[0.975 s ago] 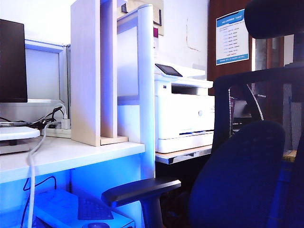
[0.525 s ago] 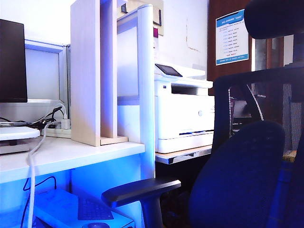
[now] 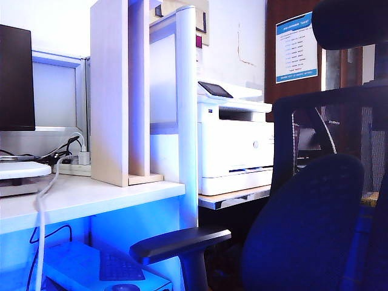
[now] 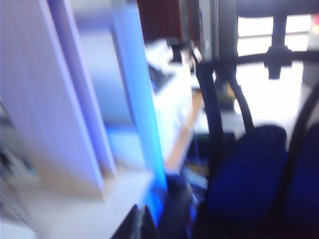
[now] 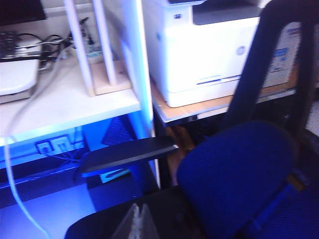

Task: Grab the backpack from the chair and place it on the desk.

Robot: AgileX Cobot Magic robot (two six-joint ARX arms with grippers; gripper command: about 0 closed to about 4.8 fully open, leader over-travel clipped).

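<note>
- the large dark navy fabric backpack is nowhere on the long white flat tabletop (image 3: 91,197); i judge the placing step not done.
- a dark blue mesh-textured rounded mass (image 3: 303,224) sits against the back of the big dark mesh-backed office chair (image 3: 330,103); it could be the backpack or the chair's lumbar cushion, i cannot tell which. the right wrist view shows a strap-like band with a small buckle (image 5: 294,181) beside it, which hints at a bag.
- neither arm shows in the exterior view.
- the left tool (image 4: 138,223) appears only as a dark tip at the edge of its blurred wrist view, fingers together and holding nothing, near the tabletop's edge.
- the right tool (image 5: 135,221) is likewise closed with nothing between its fingers, above the chair seat, near the black padded armrest (image 5: 127,152).
- left to do, as i judge it: grasp the bag, lift it off the chair, set it on the tabletop.
- writing: a blue and white poster (image 3: 296,47) on the brown door carries text too small to read; the white office printer (image 3: 236,142) bears a small round logo i cannot make out.
</note>
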